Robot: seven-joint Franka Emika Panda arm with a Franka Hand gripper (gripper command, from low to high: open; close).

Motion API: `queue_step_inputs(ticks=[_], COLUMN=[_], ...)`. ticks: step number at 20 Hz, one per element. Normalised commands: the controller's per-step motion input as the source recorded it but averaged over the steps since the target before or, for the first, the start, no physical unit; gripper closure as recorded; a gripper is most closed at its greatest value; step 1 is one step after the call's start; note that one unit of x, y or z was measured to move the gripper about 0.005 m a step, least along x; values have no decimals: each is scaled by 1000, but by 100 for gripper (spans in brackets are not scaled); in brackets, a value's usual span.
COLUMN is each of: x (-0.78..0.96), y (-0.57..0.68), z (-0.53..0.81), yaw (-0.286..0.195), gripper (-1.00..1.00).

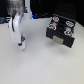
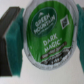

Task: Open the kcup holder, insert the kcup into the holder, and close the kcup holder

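A: Closest to the wrist camera, what's there?

B: A small round pod with a green foil lid reading "Dark Magic", the kcup (image 2: 49,34), fills the wrist view. A black finger with a teal pad (image 2: 11,34) presses its side, and a second teal pad shows at the opposite edge, so the gripper (image 2: 46,35) is pinching the kcup.

A: And from outside?

B: In the exterior view the white arm hangs at the left with the gripper (image 1: 21,44) low over the pale table (image 1: 35,65); a speck of green shows at its tip, which I judge is the pod.

A: Which way is the target?

B: The black boxy kcup holder (image 1: 61,34) with pale-handled drawer fronts sits well apart, toward the exterior view's right and somewhat farther back. So the coming move runs across the table that way.

A: What's in it?

B: Pods with white-and-reddish lids (image 1: 61,23) sit in the round slots. One drawer looks pulled out toward the front, though it's too blurred to tell for sure. The kcup isn't in it yet
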Motion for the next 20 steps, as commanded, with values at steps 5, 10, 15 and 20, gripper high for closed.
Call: queue_step_inputs(ticks=[5, 10, 15, 20], x=[421, 479, 490, 501], y=[559, 643, 630, 616], z=[682, 678, 774, 852], yaw=[9, 21, 21, 15], gripper=[100, 100, 100, 100])
